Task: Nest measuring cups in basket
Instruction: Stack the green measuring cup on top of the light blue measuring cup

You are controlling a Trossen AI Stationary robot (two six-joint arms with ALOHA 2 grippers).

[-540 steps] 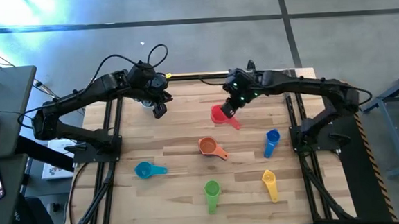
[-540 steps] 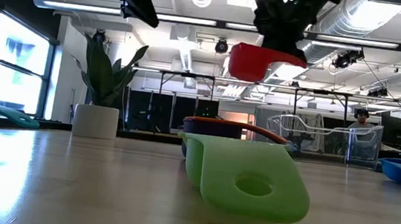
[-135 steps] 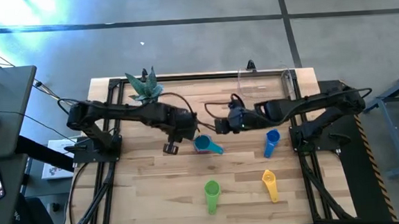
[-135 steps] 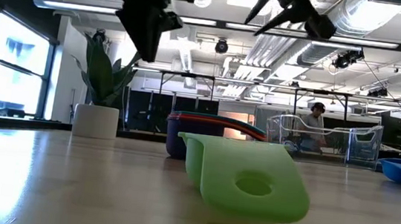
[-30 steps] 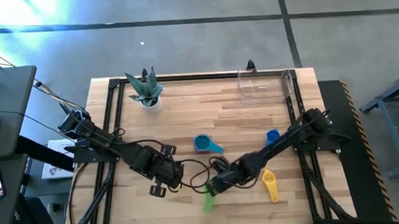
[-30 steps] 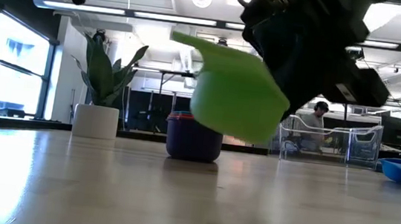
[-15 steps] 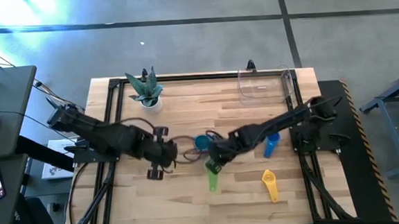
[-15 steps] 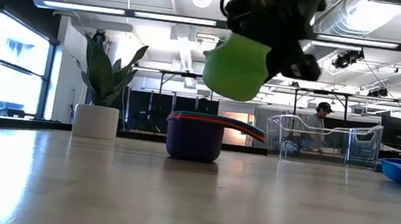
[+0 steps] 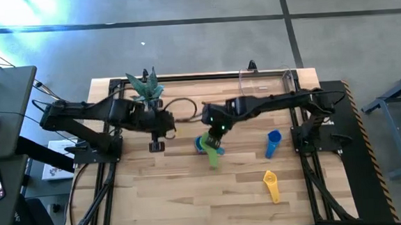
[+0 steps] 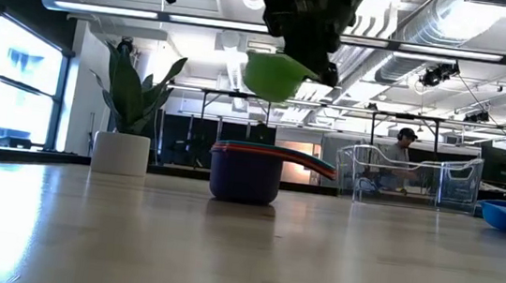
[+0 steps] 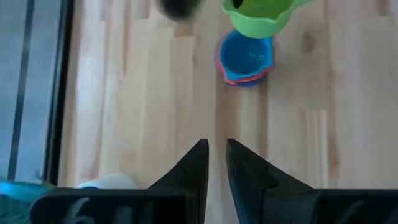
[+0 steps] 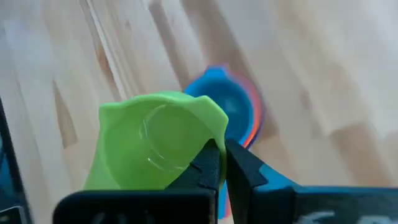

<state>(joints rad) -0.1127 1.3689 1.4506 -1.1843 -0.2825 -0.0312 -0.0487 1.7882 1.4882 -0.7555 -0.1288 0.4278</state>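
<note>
My right gripper (image 9: pixel 218 134) (image 12: pixel 225 152) is shut on the green measuring cup (image 9: pixel 212 156) (image 10: pixel 274 76), which hangs just above the stack of nested cups (image 9: pixel 203 144) (image 10: pixel 245 171). The stack stands on its purple base, with a red rim and a teal-blue cup (image 12: pixel 227 109) on top. My left gripper (image 9: pixel 156 144) (image 11: pixel 214 149) hovers slightly open, left of the stack, holding nothing. A blue cup (image 9: pixel 273 143) and a yellow cup (image 9: pixel 270 185) lie on the table to the right. The clear basket (image 9: pixel 265 85) (image 10: pixel 409 177) stands at the far edge. My right gripper pinches the green cup's wall at its rim (image 12: pixel 211 132), one finger (image 12: pixel 208 165) inside the bowl and one outside. The fingers come from above, slanting down. The cup is lifted clear and tilted, its handle (image 9: pixel 213 162) pointing toward the near edge.
A white potted plant (image 9: pixel 145 89) (image 10: pixel 128 119) stands at the far left corner. Bare wood lies along the near half of the table (image 9: pixel 192 204). A person shows in the room behind the basket in the low view.
My right gripper has carried the green cup up and away from the near part of the table toward the far edge, and it now hangs over the stack. The cup's handle still points toward the near edge. My left gripper has moved toward the far edge, left of the stack.
</note>
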